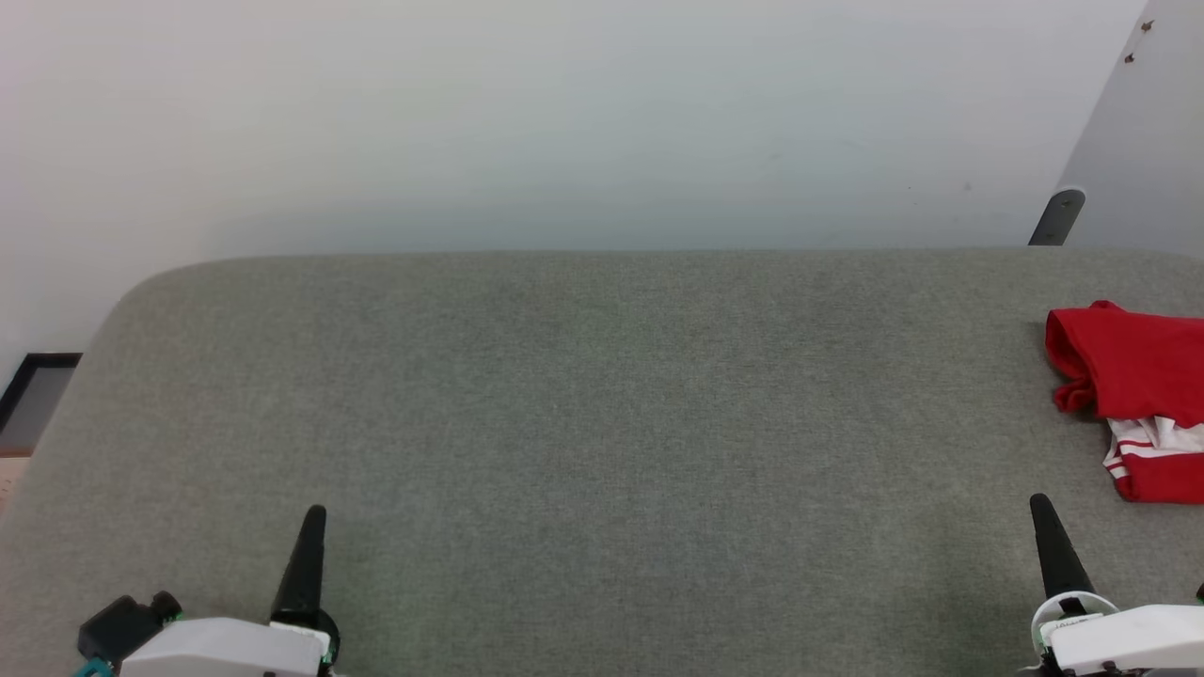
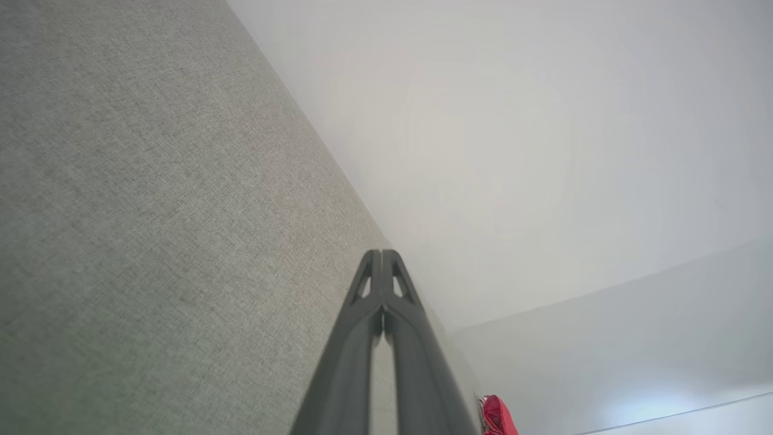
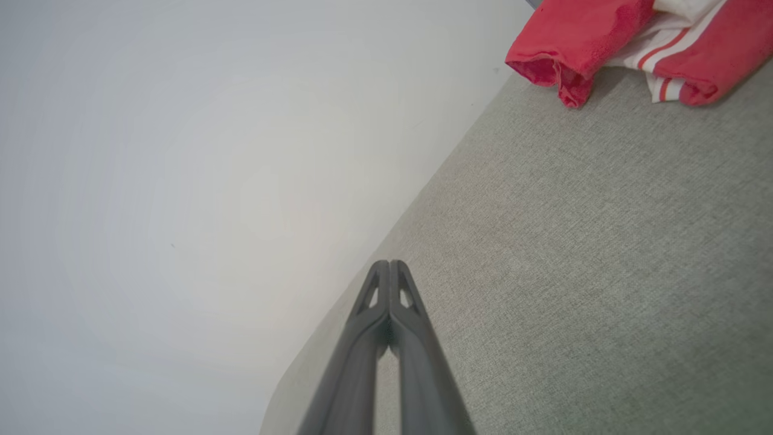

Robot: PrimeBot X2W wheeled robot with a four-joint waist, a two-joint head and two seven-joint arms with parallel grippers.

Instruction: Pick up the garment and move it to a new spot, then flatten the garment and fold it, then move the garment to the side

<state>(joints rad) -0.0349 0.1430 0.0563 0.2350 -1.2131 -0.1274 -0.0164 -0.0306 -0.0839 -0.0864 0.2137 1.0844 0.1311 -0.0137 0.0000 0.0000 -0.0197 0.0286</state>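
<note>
The garment (image 1: pixel 1133 371) lies folded at the far right of the grey fabric-covered table (image 1: pixel 602 395), cut off by the picture's edge. It is red with a white part and red-white striped trim (image 1: pixel 1143 451); no lettering shows. In the right wrist view the garment (image 3: pixel 580 36) lies at the top right, well ahead of my right gripper (image 3: pixel 389 264). My right gripper (image 1: pixel 1037 500) is shut and empty, a little nearer than the garment. My left gripper (image 1: pixel 315 512) sits at the lower left, shut and empty, far from it. A red scrap of the garment (image 2: pixel 498 417) peeks past my left gripper (image 2: pixel 381 254).
The table's far edge (image 1: pixel 602 252) runs straight and rounds off at the back left. Beyond it is a pale wall. A dark-framed object (image 1: pixel 33 395) lies off the left edge. A grey leg (image 1: pixel 1058 216) and a grey panel (image 1: pixel 1143 141) stand at the back right.
</note>
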